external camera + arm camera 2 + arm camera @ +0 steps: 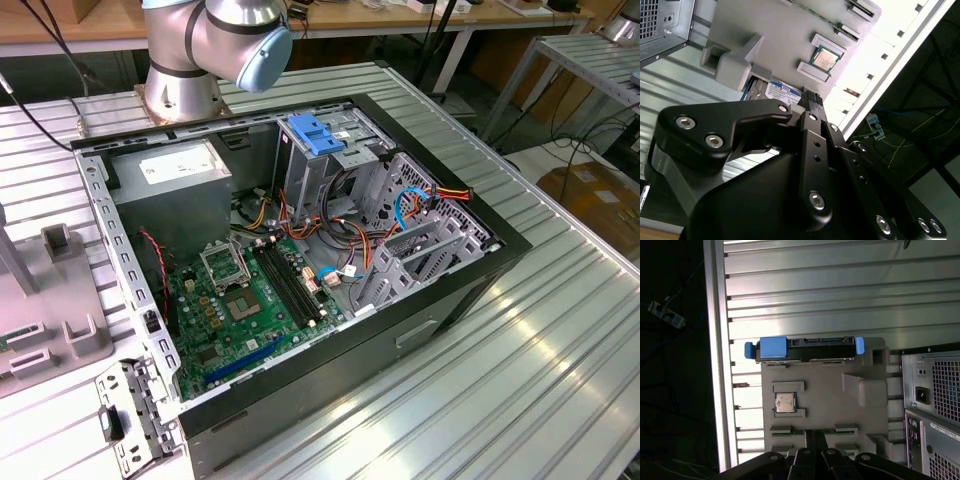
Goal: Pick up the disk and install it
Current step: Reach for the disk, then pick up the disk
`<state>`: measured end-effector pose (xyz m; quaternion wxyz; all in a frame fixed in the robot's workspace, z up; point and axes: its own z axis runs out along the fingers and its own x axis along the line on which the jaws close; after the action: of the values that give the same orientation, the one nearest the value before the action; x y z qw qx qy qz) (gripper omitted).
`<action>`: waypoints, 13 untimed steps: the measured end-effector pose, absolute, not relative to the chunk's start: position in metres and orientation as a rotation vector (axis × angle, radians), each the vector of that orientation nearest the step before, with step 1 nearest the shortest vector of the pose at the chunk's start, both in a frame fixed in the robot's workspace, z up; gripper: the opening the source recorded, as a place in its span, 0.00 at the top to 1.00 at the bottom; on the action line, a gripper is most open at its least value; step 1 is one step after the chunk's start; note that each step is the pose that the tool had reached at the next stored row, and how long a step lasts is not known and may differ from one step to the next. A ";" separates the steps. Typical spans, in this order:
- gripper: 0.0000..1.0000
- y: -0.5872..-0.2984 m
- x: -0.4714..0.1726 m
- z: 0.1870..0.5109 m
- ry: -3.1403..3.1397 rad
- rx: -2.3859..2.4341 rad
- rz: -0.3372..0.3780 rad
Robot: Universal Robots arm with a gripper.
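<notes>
The disk (805, 348) stands on edge in a slot at one end of a grey fixture tray (830, 405), its silver body flanked by blue rails. In the second wrist view a strip of the disk's (781, 88) white label with its blue band shows past the black gripper body. My gripper (815, 436) hangs above the middle of the tray, apart from the disk and holding nothing. Its two thin fingers (811, 96) lie pressed together, shut. The open computer case (300, 250) lies on the table beside the tray.
A processor chip (785, 402) sits in a pocket of the tray. The case's rear panel (935, 405) stands close beside the tray. A light-blue clip (315, 133) tops the drive cage. Cables (400, 215) cross the cage. The table edge (717, 365) runs beside the tray.
</notes>
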<state>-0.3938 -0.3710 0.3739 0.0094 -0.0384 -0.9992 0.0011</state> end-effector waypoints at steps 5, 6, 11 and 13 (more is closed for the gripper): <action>0.89 -0.371 -0.394 0.374 -3.120 -0.120 0.003; 0.89 -0.371 -0.394 0.374 -3.120 -0.120 0.003; 0.89 -0.371 -0.394 0.374 -3.121 -0.116 0.003; 0.89 -0.371 -0.394 0.374 -3.121 -0.102 0.004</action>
<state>-0.3938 -0.3709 0.3738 0.0094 -0.0328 -0.9994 0.0011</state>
